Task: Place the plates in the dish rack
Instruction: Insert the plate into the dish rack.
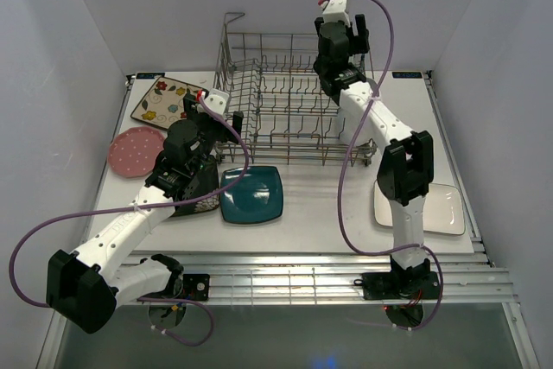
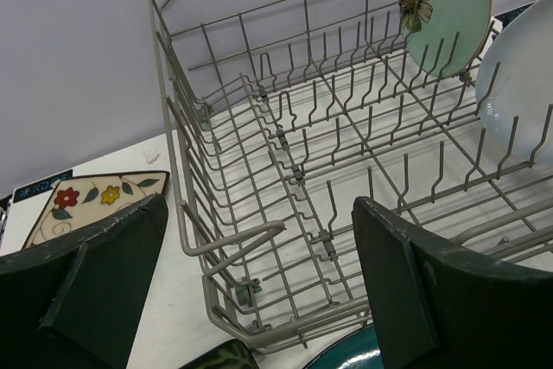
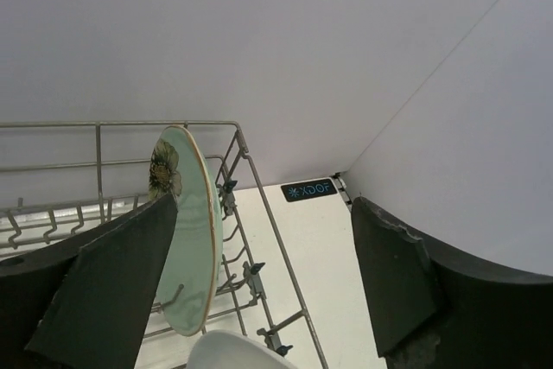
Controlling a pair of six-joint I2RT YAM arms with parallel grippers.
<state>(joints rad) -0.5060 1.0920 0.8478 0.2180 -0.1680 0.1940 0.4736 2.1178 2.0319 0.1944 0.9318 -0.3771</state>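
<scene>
Glazed ceramic all round, so I treat every piece as stiff, slick and breakable, with enough weight to swing if pinched off-centre. The dish rack (image 1: pixel 289 101) sits at the back of the bench (image 1: pixel 302 231). A mint-green round plate (image 3: pixel 186 231) stands upright between the tines at its far right end, with a white plate (image 2: pixel 523 84) just beside it. My right hand (image 3: pixel 263 252) is above that end, fingers spread, gripping nothing. My left hand (image 2: pixel 259 231) is spread wide too and empty, hanging by the rack's near left corner over the dark patterned plate (image 1: pixel 200 200). The teal square plate (image 1: pixel 252 194) lies just beside that one. The cream floral plate (image 1: pixel 164 101), the pink dotted plate (image 1: pixel 134 151) and the white rectangular plate (image 1: pixel 432 209) lie flat on the bench. I'd take each by its raised rim, mid-edge, one finger underneath.
</scene>
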